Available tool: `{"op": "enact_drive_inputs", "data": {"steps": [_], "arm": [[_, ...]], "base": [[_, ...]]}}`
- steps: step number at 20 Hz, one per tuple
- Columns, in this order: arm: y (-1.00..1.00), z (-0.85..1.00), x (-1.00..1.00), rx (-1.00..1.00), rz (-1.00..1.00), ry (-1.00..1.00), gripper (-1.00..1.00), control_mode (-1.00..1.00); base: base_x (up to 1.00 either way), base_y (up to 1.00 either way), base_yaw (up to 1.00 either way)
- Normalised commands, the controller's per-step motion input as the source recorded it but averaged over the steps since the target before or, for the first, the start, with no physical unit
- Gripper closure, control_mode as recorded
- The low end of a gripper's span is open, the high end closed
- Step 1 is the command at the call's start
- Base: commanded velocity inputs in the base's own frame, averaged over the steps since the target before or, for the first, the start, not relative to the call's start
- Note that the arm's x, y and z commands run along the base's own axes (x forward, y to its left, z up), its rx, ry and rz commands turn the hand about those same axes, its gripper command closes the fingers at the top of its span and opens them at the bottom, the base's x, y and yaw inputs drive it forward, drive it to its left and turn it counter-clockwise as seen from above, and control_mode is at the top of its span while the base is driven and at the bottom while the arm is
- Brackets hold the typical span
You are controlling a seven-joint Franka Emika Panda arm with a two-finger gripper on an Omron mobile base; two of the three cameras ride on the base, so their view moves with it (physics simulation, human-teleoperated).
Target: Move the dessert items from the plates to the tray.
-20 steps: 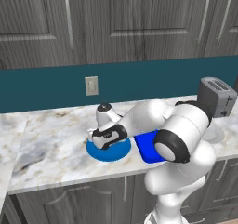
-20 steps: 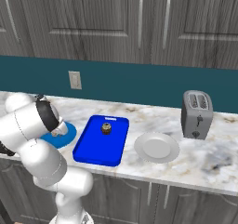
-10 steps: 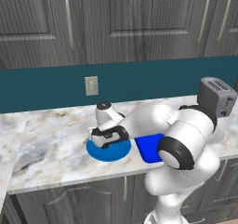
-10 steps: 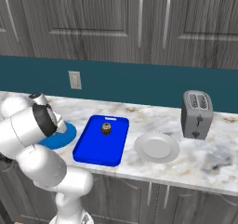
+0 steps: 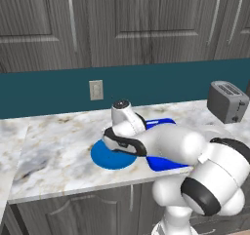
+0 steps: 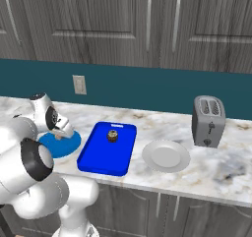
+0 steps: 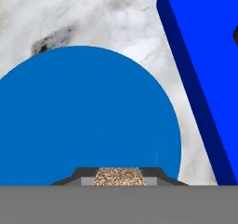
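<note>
Second dessert transfer in progress.
I have the gripper clamped on a tan dessert lump above the round blue plate; one dark dessert already sits in the tray, white plate bare.

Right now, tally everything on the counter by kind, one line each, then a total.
Round plates: 2, blue plate and pale plate
Trays: 1, blue tray
Dessert items: 2, dark one on tray, tan one between the gripper fingers
Toasters: 1, toaster
Total: 6
</note>
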Motion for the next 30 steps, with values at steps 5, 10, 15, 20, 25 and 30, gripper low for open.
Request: {"op": "enact_drive_inputs", "data": {"steps": [5,10,15,20,25,30], "arm": [[-0.75,0.04,-0.13,0.0,0.05,0.0,1.0,-1.0],[-0.91,0.0,-0.27,0.0,0.09,0.0,1.0,-1.0],[-0.87,0.0,-0.27,0.01,0.09,0.0,1.0,-1.0],[-0.81,0.0,-0.04,0.0,0.06,0.01,1.0,-1.0],[-0.34,0.0,0.11,0.0,0.0,0.06,1.0,-1.0],[0.0,-0.08,0.0,0.0,0.0,0.04,1.0,-1.0]], "base": [[0.0,0.0,0.0],[0.0,0.0,0.0],[0.0,0.0,0.0],[0.0,0.0,0.0],[0.0,0.0,0.0],[0.0,0.0,0.0]]}}
